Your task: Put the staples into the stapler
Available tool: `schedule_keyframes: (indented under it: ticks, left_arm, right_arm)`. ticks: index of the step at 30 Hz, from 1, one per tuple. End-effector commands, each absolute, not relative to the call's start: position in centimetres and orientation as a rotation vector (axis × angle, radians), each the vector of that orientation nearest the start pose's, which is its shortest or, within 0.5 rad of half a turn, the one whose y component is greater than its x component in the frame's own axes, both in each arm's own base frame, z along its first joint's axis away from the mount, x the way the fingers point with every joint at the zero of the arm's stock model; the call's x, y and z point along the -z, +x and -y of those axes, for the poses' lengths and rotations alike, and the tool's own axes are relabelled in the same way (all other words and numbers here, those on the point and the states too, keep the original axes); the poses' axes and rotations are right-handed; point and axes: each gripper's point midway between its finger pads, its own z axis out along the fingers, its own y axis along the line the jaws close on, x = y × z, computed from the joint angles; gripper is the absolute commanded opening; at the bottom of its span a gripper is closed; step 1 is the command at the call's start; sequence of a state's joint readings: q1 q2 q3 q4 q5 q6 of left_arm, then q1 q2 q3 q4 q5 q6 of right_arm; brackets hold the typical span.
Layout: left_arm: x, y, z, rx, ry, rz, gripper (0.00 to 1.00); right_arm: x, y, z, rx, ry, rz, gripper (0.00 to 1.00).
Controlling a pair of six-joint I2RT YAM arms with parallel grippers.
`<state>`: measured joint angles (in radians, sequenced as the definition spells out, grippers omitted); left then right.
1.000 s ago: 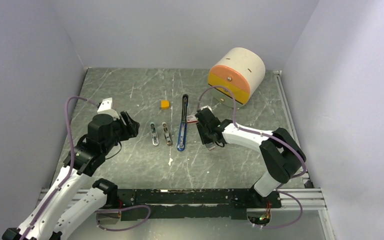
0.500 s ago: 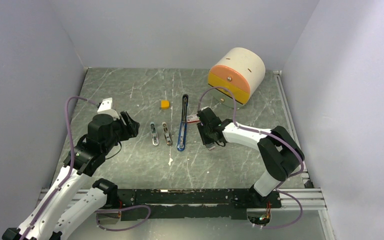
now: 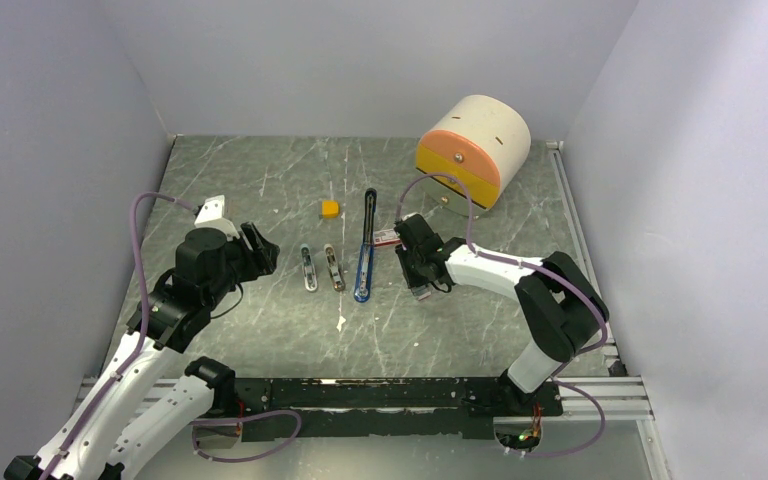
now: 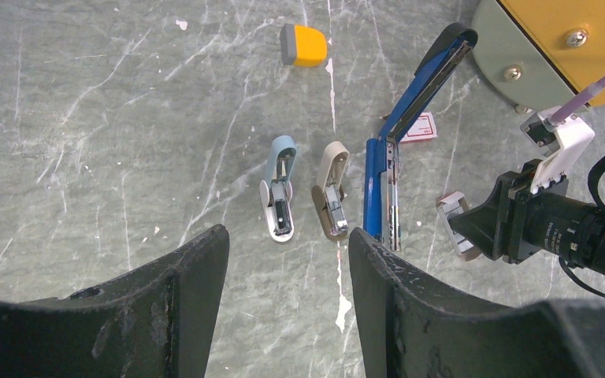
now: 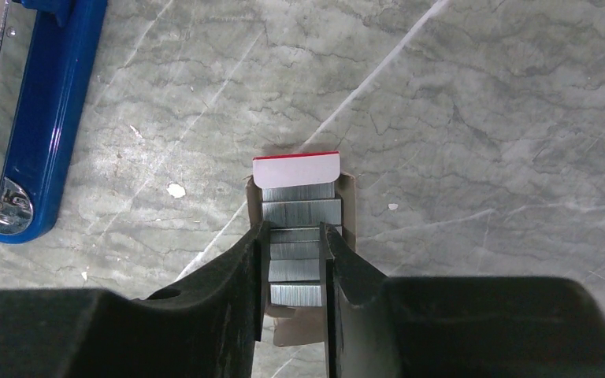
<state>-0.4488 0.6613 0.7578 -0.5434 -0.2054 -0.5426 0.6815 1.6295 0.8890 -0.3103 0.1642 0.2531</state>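
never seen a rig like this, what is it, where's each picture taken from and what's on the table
These are two robot arms bolted to a table's edge. The wide picture comes from a camera above. The other two come from cameras on each wrist, so the dark shapes at the bottom belong to that arm. The left fingers are open and empty. The right fingers straddle the staples, silver strips in a small open box; whether they pinch them yet is unclear. Also there: a long blue stapler opened flat, a light-blue mini stapler, a beige one, an orange block and a cream-and-orange drum.
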Motion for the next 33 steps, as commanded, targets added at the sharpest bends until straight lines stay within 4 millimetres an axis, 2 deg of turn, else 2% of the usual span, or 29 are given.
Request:
schedule_keyframes:
  ticks: [1,7,16,25,33]
  left_arm:
    - [-21.8,24.1,10.3,0.442,-0.218,-2.019,0.62]
    - [-21.7,24.1,10.3,0.442,-0.219,-2.018,0.62]
    - [-21.8,24.1,10.3,0.443,-0.217,-2.017,0.62]
    - [-21.8,24.1,10.2,0.439,-0.221,-2.016,0.62]
    - [-21.8,24.1,10.1,0.435,-0.223,-2.016,0.62]
  right_arm:
    - [-2.7,28.4,-19.9,-0.11,-0.47,-2.536,0.29]
    - [-4.2,28.7,-20.0,-0.121,-0.453,-2.507,0.29]
    - [-5.3,28.3,-20.7,-0.175,-0.479,-2.511,0.3]
    - [-5.8,25.5,-23.6,-0.281,-0.626,-2.55,0.32]
    - [-3.3,21.9,-26.1,-0.246,-0.874,-2.594,0.33]
